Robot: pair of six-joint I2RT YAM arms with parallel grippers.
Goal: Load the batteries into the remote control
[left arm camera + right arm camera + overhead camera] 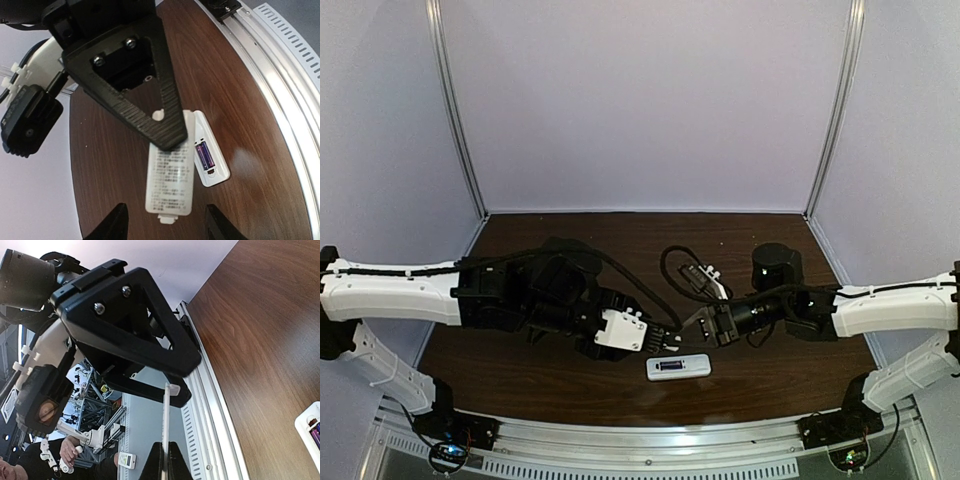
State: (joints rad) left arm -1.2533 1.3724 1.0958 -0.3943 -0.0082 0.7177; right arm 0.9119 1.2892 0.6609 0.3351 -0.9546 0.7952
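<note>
Dark wood table (570,385), lilac walls (640,100); left pincer (167,225) apart, right pincer (165,460) clamped on white cover (170,185) (edge-on).

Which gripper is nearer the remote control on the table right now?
Left, by a narrow margin as far as the top view shows. The left gripper hangs open just beyond the remote control's far edge. The right gripper sits farther back and rightward, shut on the white cover.
</note>
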